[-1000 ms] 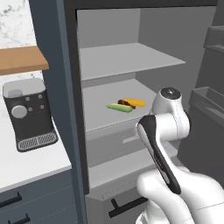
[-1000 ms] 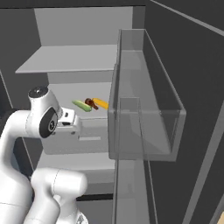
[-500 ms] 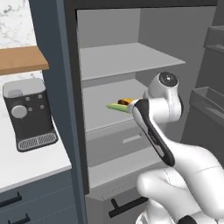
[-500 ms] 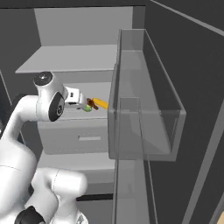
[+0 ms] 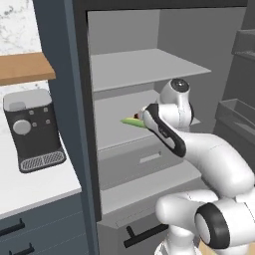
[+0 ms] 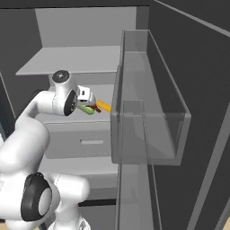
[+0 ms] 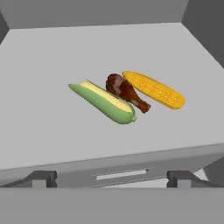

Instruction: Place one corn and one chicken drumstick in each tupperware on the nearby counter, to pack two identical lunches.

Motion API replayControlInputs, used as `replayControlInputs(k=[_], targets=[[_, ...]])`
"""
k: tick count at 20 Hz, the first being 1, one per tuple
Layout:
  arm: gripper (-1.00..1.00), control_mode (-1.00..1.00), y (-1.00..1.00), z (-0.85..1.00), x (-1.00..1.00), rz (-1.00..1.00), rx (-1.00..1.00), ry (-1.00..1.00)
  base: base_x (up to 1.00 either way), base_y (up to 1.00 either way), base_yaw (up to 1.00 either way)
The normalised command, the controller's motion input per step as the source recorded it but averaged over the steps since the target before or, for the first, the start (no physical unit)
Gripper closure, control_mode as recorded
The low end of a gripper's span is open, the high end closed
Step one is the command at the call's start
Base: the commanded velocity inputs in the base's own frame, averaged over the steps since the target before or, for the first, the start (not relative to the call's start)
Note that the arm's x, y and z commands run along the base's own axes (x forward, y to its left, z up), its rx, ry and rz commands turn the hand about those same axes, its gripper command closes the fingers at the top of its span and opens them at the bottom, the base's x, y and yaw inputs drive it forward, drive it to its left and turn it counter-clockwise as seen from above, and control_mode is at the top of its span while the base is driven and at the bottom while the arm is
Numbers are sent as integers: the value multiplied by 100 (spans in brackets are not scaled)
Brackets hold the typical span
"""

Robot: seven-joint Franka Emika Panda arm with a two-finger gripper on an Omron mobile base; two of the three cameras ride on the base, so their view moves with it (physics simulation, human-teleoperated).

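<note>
In the hand view we saw a grey shelf (image 7: 52,131) inside the open cabinet, and three items lay together near the centre of the frame. The green-husked corn (image 7: 103,102) lay slanted from upper left to lower right. Just to its right lay a chicken drumstick (image 7: 126,92), its rounded meaty end toward the top of the frame and its thin bone end pointing to the lower right. The yellow-orange corn (image 7: 154,89) lay on the drumstick's right side, close against it. We could not tell whether the three actually touched.

Our tool (image 7: 112,178) hung in front of the shelf's near edge, its two dark tips spread wide at the bottom of the frame, with nothing between them.

In the left base view, the green cob's tip (image 5: 130,121) showed at centre frame, just left of the arm. A black coffee machine (image 5: 33,130) stood on the white tabletop (image 5: 35,183) at the left. In the right base view, the yellow cob (image 6: 103,106) showed just right of the tool (image 6: 90,101), beside a clear door bin (image 6: 150,112).
</note>
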Motion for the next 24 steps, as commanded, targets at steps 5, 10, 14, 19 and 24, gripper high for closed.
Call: replayControlInputs(k=[5,10,14,19,24], targets=[[-100,-100,1,-45,12,0,-1,16,0,0,0],[-100,-100,1,-15,32,0,-2,0,0,0,0],[-100,-100,1,-15,46,0,-4,0,0,0,0],[-100,-100,2,-21,33,0,-5,4,0,0,0],[-100,-100,3,-25,37,0,-5,9,0,0,0]])
